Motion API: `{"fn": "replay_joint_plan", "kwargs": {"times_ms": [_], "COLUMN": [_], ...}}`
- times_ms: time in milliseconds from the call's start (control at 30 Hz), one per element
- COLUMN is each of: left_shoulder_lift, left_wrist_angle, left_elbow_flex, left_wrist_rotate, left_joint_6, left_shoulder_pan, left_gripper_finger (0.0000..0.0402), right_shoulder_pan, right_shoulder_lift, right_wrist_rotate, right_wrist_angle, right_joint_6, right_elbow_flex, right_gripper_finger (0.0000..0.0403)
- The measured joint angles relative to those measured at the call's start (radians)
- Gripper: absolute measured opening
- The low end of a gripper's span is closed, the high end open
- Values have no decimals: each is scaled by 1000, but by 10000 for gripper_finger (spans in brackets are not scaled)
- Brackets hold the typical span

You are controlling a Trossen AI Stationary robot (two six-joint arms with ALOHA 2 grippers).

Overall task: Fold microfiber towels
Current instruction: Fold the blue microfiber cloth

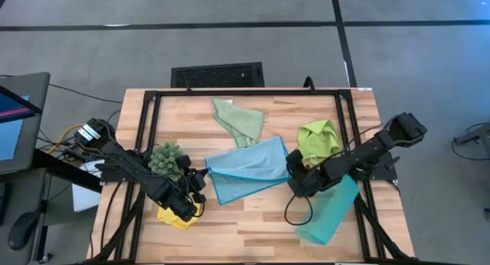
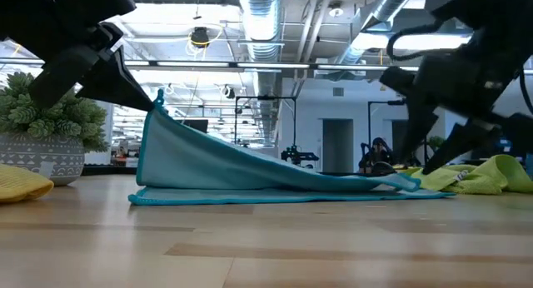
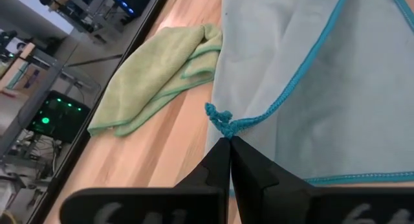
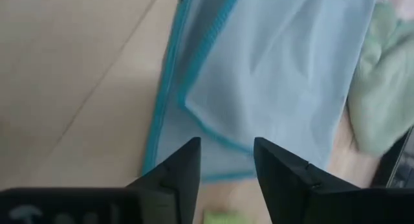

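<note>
Bare wood is left along the table (image 1: 253, 219) front. Farther back, the way is blocked by the blue towel (image 1: 249, 169), spiky plant (image 1: 166, 158) and teal cloth (image 1: 331, 211).

Robotics lab in open-plan industrial space. Exposed silver ducts (image 2: 258, 22) and strip lights overhead, grey floor (image 1: 230, 35), wooden table (image 1: 253, 219) in a black frame, monitor (image 1: 15, 119) with loose cables alongside, more rigs in the back.
</note>
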Motion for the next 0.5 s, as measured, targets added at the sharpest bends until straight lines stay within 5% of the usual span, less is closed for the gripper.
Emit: {"fn": "replay_joint_plan", "kwargs": {"times_ms": [300, 500], "left_shoulder_lift": [0, 0], "left_wrist_angle": [22, 46], "left_elbow_flex": [0, 1], "left_wrist_rotate": [3, 3], "left_joint_6": [-2, -3], "left_shoulder_pan": [0, 0], "left_gripper_finger": [0, 0], "right_shoulder_pan": [124, 142], "right_shoulder_lift": [-92, -128], "right_wrist_rotate": [-41, -392], "right_wrist_angle": [-354, -435], "right_joint_6": [339, 641], "right_elbow_flex": [265, 504], "right_gripper_finger": [154, 169]}}
